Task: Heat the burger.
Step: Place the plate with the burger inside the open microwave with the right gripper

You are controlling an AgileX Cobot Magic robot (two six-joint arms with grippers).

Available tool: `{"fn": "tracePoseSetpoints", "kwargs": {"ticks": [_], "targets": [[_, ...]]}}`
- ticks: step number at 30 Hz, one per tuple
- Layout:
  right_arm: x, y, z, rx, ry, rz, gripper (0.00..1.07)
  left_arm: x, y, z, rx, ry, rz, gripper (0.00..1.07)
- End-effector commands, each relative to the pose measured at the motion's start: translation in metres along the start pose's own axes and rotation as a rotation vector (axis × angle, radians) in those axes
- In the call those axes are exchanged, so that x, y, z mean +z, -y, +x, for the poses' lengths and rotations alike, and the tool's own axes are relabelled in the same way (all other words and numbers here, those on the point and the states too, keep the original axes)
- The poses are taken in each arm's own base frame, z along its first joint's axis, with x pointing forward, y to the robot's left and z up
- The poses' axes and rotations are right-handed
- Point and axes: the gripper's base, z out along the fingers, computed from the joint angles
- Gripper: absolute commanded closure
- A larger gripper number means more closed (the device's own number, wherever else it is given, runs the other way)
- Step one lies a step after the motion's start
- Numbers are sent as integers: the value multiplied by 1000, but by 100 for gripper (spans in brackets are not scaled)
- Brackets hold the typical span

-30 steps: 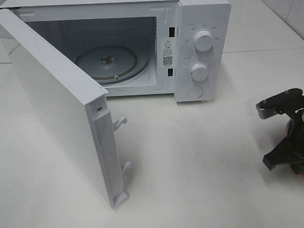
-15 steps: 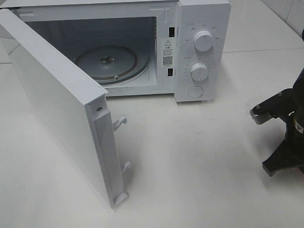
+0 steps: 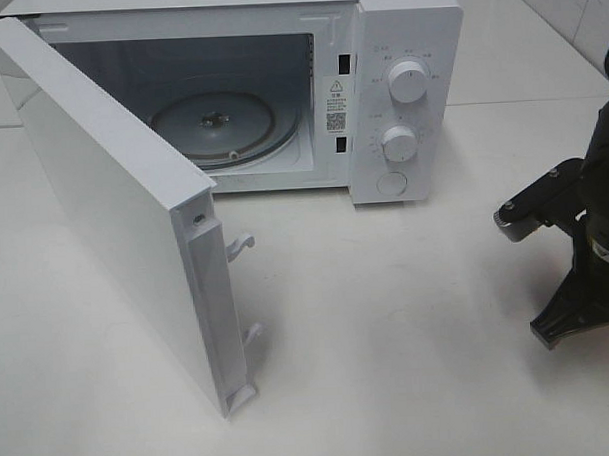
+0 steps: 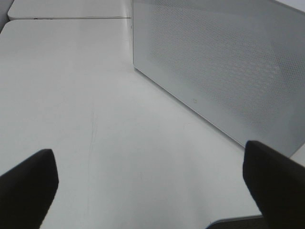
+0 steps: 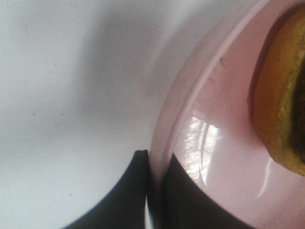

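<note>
White table (image 3: 408, 314) filling the overhead view. At its back, a white microwave (image 3: 402, 24), door (image 3: 114, 215) swung wide toward the camera on its left hinge. Inside, a bare glass turntable (image 3: 216, 121). On the control panel, two round knobs (image 3: 407, 81) above a round button (image 3: 391, 183). At the right edge of the overhead view, the black right arm (image 3: 600, 238), cut off by the frame and well apart from the microwave. In the right wrist view, the right gripper (image 5: 153, 188) pinched closed on the rim of a pink plate (image 5: 209, 143), one dark finger on either side of the rim. On that plate, the burger (image 5: 281, 90), only a golden-brown slice of bun showing at the picture's edge. Out of frame overhead, so somewhere off to the microwave's right. Left gripper (image 4: 150, 188) spread wide, holding nothing, hovering over bare table near a perforated grey panel, probably the door's face. Likely step in hand: carrying the plate to the oven cavity. For a clean carry, keep the plate level, since a pinch at the rim probably leaves the tall burger's weight hanging to one side. Lift only enough to clear the table and the cavity sill, travel slowly past the door's free edge, set down centred on the turntable, and release only once flat. Compared with a second earlier: right arm more upright, more of its dark body in frame, its bracket a little further left and tilted more steeply. Microwave, door and turntable unchanged.
</note>
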Motion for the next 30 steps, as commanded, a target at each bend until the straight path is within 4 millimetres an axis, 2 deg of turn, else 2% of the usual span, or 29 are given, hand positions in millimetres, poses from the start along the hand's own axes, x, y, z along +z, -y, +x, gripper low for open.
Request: {"fn": "tracePoseSetpoints", "kwargs": {"ticks": [1,9,14,30], "targets": [[-6,6,4,-22,-15,67,107,-2,1,0,-2,27,0,9],[-24,1,9,-59,15,86,107,-2,1,0,-2,27,0,9],[-41,-4,14,-98,61,89,107,-2,1,0,-2,27,0,9],[-66,-27,25,-267,123,72,107,-2,1,0,-2,27,0,9]]}}
